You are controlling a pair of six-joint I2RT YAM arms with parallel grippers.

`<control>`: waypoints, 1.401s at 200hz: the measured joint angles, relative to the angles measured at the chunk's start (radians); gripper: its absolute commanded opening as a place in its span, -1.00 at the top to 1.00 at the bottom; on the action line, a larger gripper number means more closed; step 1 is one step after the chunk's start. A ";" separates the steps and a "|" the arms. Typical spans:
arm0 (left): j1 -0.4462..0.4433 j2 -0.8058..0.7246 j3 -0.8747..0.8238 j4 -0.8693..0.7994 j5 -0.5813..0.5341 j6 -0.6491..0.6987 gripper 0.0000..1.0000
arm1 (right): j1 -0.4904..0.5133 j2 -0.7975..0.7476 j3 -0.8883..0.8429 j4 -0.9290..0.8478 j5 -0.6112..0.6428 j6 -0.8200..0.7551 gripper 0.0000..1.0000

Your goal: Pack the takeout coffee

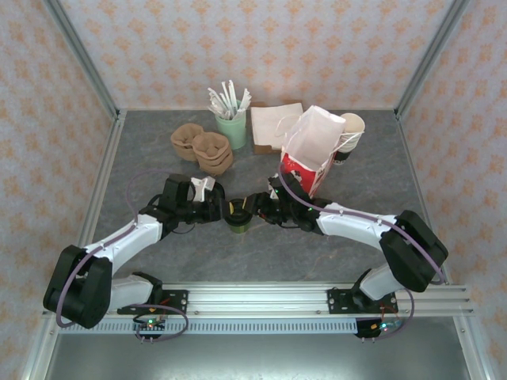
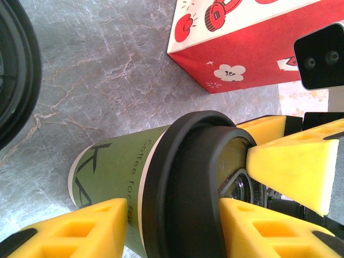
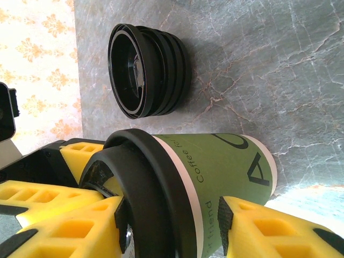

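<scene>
The takeout coffee (image 1: 238, 216), a green paper cup with a black lid, stands upright mid-table between both grippers. My left gripper (image 1: 220, 209) reaches it from the left and my right gripper (image 1: 257, 210) from the right. In the left wrist view the cup (image 2: 113, 172) fills the space between the jaws of the left gripper (image 2: 173, 209): one finger lies on the lid top, the other against the green side. The right gripper (image 3: 171, 207) meets the cup (image 3: 226, 166) the same way. The red-and-white bag (image 1: 313, 154) stands open just behind the right arm.
A stack of black lids (image 3: 148, 70) lies on the table close beside the cup. At the back are brown pulp carriers (image 1: 202, 146), a mint cup of cutlery (image 1: 232, 127), flat paper sheets (image 1: 273, 123) and cream cups (image 1: 350, 131). Patterned walls close in the table.
</scene>
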 measured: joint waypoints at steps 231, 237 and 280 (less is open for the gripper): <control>-0.037 -0.034 0.081 -0.130 -0.054 -0.040 -0.24 | -0.003 0.000 0.085 -0.175 -0.004 -0.069 -0.10; -0.039 -0.034 0.084 -0.137 -0.056 -0.039 -0.27 | -0.003 0.000 0.087 -0.179 -0.003 -0.071 -0.11; -0.044 -0.040 0.121 -0.222 -0.111 -0.006 -0.42 | -0.003 0.000 0.101 -0.213 -0.003 -0.079 -0.16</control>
